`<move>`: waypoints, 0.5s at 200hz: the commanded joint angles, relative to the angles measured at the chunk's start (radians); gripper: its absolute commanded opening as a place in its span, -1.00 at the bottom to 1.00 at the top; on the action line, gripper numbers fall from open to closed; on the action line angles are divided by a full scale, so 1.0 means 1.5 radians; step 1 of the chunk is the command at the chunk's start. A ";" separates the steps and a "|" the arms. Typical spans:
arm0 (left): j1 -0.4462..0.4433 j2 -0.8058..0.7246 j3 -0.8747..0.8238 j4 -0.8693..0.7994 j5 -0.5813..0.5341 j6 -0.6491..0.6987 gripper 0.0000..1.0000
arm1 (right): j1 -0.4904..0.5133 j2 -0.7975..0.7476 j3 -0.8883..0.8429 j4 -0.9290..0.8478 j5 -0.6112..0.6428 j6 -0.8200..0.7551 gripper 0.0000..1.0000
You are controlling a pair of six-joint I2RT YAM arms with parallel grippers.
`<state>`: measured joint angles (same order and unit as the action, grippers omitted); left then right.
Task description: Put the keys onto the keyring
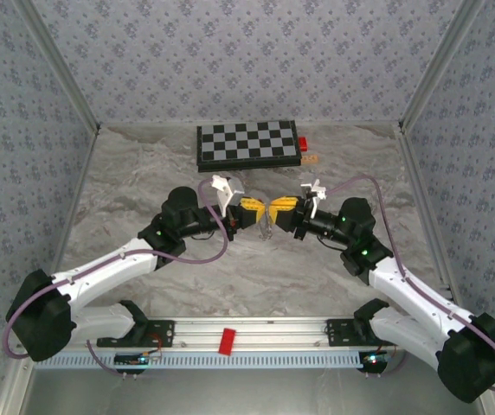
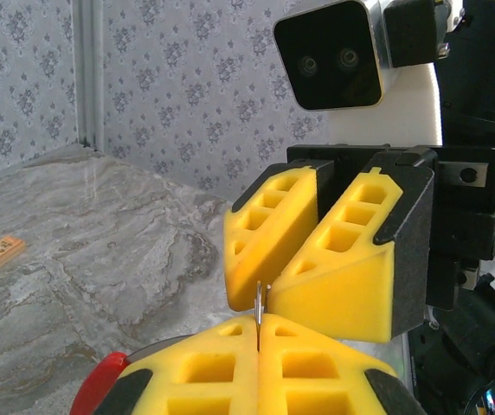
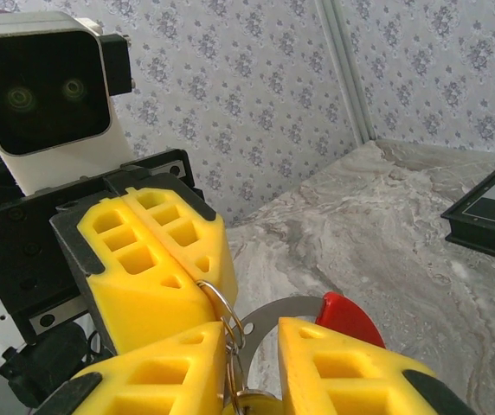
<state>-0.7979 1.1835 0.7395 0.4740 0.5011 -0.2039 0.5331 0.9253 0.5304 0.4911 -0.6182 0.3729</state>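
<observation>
Two claws meet: left claw (image 2: pixel 258 333) pinching one keyring (image 3: pixel 341 311), right claw (image 3: pixel 252 335) slightly spread

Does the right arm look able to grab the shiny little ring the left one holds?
Probably yes: the ring sits right at the right gripper's open fingertips, with nothing between them.

Gripper fingers (image 3: pixel 157 259): yellow plastic, matt, faintly grainy; black plastic backing, smooth
Keyring (image 3: pixel 269 309): thin grey metal, dull sheen; red section (image 3: pixel 347 316) glossy plastic
Table (image 1: pixel 144 190): marbled grey-white surface, matt
Walls (image 1: pixel 230 52): flower-printed covering, matt
Chessboard (image 1: pixel 247 143): smooth, slight gloss
Rail (image 1: pixel 273 328): bare ribbed metal, satin
</observation>
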 commanded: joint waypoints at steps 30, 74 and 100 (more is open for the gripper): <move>-0.003 -0.008 0.026 0.020 0.021 -0.005 -1.00 | 0.004 0.016 0.026 0.024 -0.028 -0.011 -0.64; -0.005 -0.001 0.032 0.015 0.023 -0.006 -1.00 | 0.006 0.021 0.038 0.017 -0.055 -0.018 -0.65; -0.005 0.004 0.037 0.010 0.026 -0.006 -1.00 | 0.007 0.020 0.049 -0.005 -0.073 -0.030 -0.89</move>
<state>-0.7986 1.1851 0.7433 0.4713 0.5091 -0.2039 0.5373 0.9577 0.5575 0.4927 -0.6800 0.3538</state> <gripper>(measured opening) 0.058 0.110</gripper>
